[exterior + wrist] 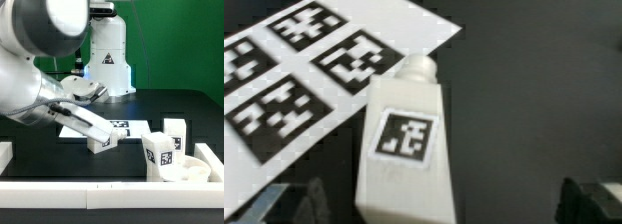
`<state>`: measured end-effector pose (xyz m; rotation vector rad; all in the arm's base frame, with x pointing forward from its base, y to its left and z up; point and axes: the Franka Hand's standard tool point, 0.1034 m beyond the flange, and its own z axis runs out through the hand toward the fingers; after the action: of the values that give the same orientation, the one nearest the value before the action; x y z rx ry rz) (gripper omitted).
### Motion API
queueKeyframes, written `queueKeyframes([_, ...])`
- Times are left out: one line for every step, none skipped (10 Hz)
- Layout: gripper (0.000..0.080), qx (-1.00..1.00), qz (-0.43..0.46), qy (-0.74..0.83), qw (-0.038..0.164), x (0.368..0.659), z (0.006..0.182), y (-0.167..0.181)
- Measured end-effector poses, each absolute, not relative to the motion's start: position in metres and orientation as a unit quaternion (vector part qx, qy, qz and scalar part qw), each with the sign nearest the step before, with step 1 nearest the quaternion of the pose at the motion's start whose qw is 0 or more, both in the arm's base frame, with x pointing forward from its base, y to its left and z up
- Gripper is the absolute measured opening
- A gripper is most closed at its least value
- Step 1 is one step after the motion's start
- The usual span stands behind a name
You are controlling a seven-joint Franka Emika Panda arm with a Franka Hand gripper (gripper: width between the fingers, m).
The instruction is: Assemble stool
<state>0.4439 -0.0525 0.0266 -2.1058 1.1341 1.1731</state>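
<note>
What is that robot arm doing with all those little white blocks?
It is building a small stool. The gripper is down at one white leg lying on the black table, beside the marker board. In the wrist view its fingers sit either side of the leg, not yet closed. The round seat waits at the exterior view's right with two legs standing up there.

On the desk [150, 105], the marker board [120, 127] lies flat near the middle. A leg [101, 143] lies at the board's near edge, under the pincer [97, 140]. Toward the exterior view's right, two more legs [158, 150] [174, 134] stand upright on the round seat [190, 172], which rests against the border rails [110, 189] in the near corner.
</note>
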Motion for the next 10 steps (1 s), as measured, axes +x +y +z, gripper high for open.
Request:
queueKeyframes([0.0649,-0.761,0.434,0.417,0.241,0.439,0.022,-0.048])
queueKeyframes([0.0649,-0.760,0.439,0.415,0.239,0.435,0.017,-0.042])
queueKeyframes([0.0649,-0.761,0.440,0.413,0.237,0.432,0.012,-0.036])
queueKeyframes([0.0649,-0.761,0.442,0.412,0.235,0.428,0.008,-0.031])
queueKeyframes([0.0649,-0.762,0.447,0.408,0.231,0.424,0.007,-0.027])
queueKeyframes([0.0649,-0.764,0.448,0.405,0.227,0.423,0.006,-0.026])
queueKeyframes([0.0649,-0.763,0.448,0.406,0.228,0.423,0.006,-0.027])
queueKeyframes([0.0649,-0.763,0.448,0.407,0.229,0.423,0.006,-0.028])
queueKeyframes([0.0530,-0.763,0.448,0.407,0.229,0.423,0.006,-0.028])
queueKeyframes([0.0530,-0.762,0.448,0.407,0.229,0.423,0.006,-0.028])
